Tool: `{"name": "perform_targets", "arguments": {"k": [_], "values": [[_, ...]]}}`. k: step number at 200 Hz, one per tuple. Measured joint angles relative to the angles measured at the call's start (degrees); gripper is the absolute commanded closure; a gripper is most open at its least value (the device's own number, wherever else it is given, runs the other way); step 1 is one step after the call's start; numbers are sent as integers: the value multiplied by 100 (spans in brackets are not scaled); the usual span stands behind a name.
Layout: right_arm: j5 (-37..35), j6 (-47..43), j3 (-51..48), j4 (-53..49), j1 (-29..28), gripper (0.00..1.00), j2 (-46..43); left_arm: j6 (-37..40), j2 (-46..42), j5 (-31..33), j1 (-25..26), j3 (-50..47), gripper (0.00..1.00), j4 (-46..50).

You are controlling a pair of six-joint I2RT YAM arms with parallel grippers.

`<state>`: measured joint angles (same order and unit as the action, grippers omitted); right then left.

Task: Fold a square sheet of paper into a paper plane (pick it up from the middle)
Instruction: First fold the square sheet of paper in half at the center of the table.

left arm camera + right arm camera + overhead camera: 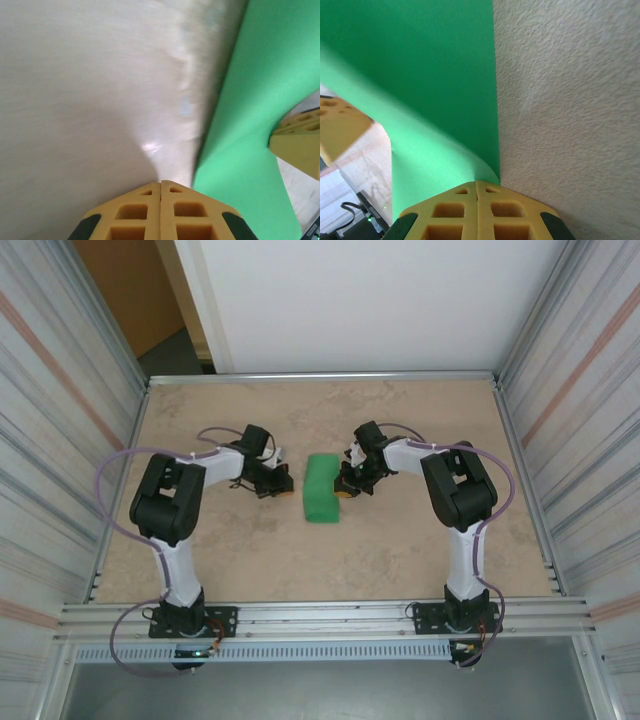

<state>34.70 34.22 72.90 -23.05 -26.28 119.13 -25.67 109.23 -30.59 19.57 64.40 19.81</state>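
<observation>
Item: square sheet of paper (322, 490), arched mid-fold, plane judged unformed. Right claw (476, 182) clenched on its edge; left claw (161, 183) clenched, empty.

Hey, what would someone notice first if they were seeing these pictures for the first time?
The bright green square sheet of paper stands out in the middle of the tan table, bowed up rather than lying flat. The left gripper and right gripper flank it, both shut, with their yellow tips at its edges.
</observation>
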Motion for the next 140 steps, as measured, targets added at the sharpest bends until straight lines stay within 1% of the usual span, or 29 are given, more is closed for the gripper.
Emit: {"name": "perform_targets", "arguments": {"k": [10,23,47,64,86,110,140], "values": [[-2,0,0,0,0,99,0,-4,-131,7,-57,-28,100,-7],[-4,0,0,-2,0,99,0,-28,-291,-50,-11,-35,100,-79],[-9,0,0,-2,0,99,-2,-225,-409,-291,345,-24,100,-535],[-11,0,0,-2,0,99,-2,-378,-260,-415,616,66,100,-774],[-13,0,0,-2,0,99,0,-529,208,-564,846,313,100,-1034],[-15,0,0,-4,-2,99,0,-612,577,-614,824,376,100,-1161],[-20,0,0,-2,-7,99,0,-627,748,-710,562,374,100,-1158]]}}
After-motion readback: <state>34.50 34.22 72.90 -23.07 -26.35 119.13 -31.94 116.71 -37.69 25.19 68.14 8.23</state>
